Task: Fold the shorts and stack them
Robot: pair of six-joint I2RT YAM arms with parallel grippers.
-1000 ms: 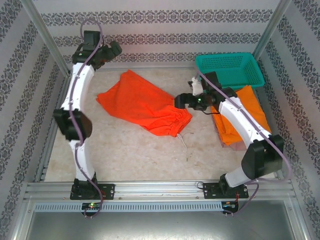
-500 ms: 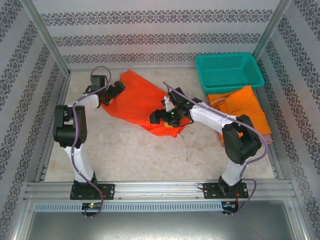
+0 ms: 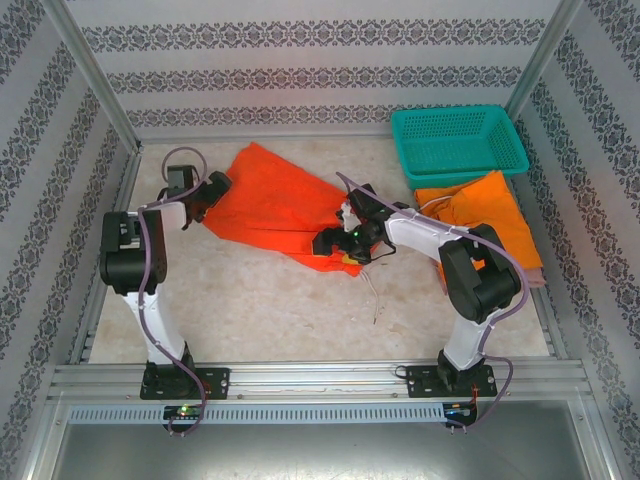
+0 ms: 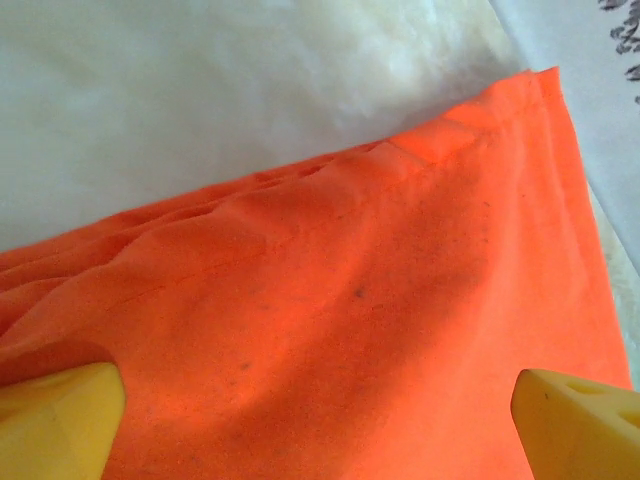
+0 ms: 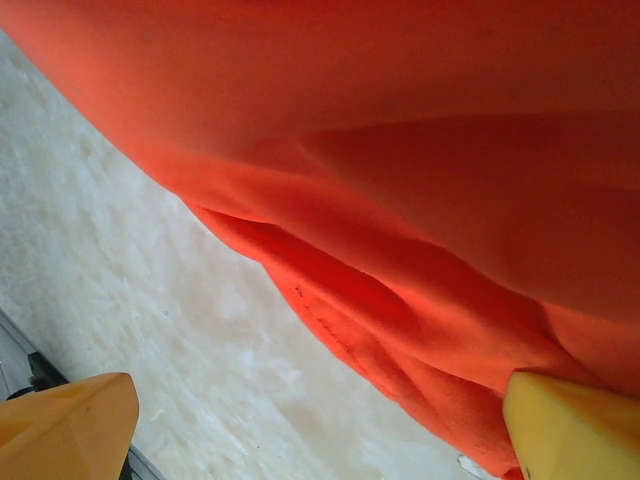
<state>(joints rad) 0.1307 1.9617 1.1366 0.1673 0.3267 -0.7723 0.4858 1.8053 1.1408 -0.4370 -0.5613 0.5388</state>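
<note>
Left fingers and right fingers wide apart over red-orange shorts, each pair mostly cut off.

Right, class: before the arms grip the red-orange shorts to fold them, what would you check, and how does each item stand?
1. Left gripper open above the leg end of the red-orange shorts: ok.
2. Right gripper open at their waist end: ok.
3. Shorts lying flat: not ok, rumpled at the waist.
4. Orange shorts apart, by the teal basket: ok.
5. Cloth deep enough inside both grippers to pinch: cannot tell.
</note>
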